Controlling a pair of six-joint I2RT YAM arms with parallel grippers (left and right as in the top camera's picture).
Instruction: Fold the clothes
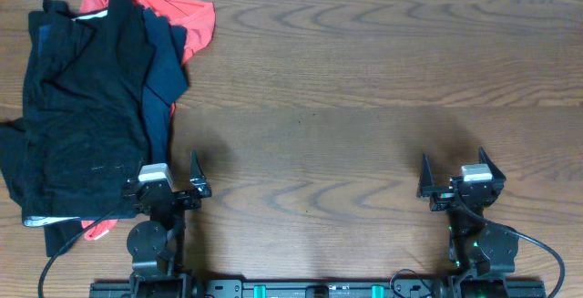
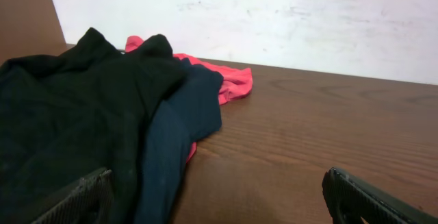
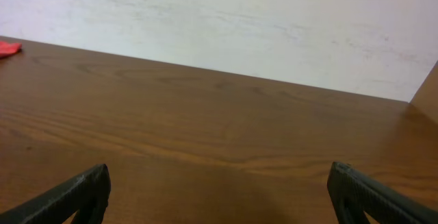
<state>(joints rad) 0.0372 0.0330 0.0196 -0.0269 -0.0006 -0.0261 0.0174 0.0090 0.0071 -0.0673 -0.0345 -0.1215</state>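
Brown wood-grain table (image 1: 364, 79), clothes (image 1: 82, 107) piled at left, meets white wall (image 2: 274, 18).

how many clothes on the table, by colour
black garment: 1
navy garment: 1
red garment: 1
total: 3 showing; more may be hidden underneath
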